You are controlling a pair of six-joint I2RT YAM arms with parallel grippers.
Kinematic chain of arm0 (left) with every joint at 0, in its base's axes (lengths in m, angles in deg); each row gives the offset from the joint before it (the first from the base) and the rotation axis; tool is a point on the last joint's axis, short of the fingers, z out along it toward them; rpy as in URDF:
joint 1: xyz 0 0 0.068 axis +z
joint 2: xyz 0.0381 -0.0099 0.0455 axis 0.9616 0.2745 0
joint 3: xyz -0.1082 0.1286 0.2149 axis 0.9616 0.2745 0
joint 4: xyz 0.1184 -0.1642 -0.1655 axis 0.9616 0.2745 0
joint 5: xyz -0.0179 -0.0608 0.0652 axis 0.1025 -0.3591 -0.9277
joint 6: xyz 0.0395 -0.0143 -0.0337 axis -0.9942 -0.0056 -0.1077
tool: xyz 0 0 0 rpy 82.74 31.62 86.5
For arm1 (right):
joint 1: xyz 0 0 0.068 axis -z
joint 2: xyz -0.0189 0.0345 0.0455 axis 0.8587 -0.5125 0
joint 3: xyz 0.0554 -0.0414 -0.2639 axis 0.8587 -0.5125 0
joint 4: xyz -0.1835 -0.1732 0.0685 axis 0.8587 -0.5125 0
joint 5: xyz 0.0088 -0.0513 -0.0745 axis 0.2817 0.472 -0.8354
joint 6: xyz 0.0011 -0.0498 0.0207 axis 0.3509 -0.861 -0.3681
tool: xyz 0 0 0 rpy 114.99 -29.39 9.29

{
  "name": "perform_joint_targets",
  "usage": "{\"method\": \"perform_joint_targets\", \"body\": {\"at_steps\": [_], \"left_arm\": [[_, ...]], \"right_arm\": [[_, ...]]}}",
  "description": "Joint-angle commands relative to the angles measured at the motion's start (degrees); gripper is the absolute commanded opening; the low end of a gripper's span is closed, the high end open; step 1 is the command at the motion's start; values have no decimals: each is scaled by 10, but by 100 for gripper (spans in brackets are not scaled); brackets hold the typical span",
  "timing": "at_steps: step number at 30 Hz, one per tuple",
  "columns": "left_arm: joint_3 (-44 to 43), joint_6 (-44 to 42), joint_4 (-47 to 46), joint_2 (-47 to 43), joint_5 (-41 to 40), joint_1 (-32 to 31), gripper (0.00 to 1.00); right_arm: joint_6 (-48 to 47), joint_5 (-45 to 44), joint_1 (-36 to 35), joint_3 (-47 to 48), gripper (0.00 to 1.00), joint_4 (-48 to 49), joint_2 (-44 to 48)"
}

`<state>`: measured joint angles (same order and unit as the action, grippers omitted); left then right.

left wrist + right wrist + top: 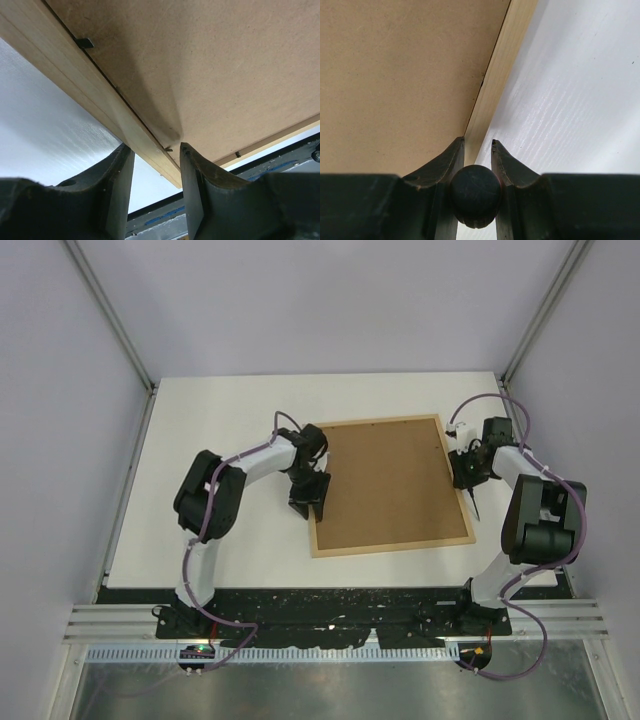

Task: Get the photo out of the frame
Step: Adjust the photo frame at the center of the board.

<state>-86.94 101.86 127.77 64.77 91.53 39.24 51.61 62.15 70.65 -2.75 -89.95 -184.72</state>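
The frame (390,485) lies face down on the counter (220,440), right of centre and slightly askew, with its near right corner closest to the counter's right edge. Its front is hidden. The side that shows is a plain brown fibreboard back, matt and finely speckled, bordered by thin strips of pale wood. In the left wrist view, small dark metal tabs (84,43) sit where the board meets the wood.

The left claw (308,508) is at the frame's left rail, near the near left corner. Its fingers (117,190) stand apart astride the wooden strip, one over the board and one outside it.

The right claw (470,475) is just beside the frame's right rail, toward the far right corner. It is pinching a dark round-ended tool (475,195), whose thin shaft points along the rail.
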Motion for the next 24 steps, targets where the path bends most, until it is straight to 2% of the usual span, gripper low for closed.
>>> {"method": "perform_joint_targets", "body": {"at_steps": [1, 4, 11, 16, 19, 24], "left_arm": [[-18, 0, -8, 20, -19, -9, 45], [-23, -2, -5, 26, -18, -16, 44], [-22, -7, 1, 24, -40, -28, 35], [-31, -10, 8, 22, -52, -34, 41], [-40, -17, 14, 19, -68, -34, 44], [-60, -30, 25, 26, -91, -25, 43]], "right_arm": [[8, 14, 2, -4, 8, 13, 35], [10, 15, 2, -8, 8, 17, 44], [11, 19, 2, -14, 8, 18, 72], [10, 19, 2, -17, 8, 19, 79], [-1, -13, 5, -26, 8, 35, 78], [-14, -46, 32, -45, 8, 59, 84]]}}
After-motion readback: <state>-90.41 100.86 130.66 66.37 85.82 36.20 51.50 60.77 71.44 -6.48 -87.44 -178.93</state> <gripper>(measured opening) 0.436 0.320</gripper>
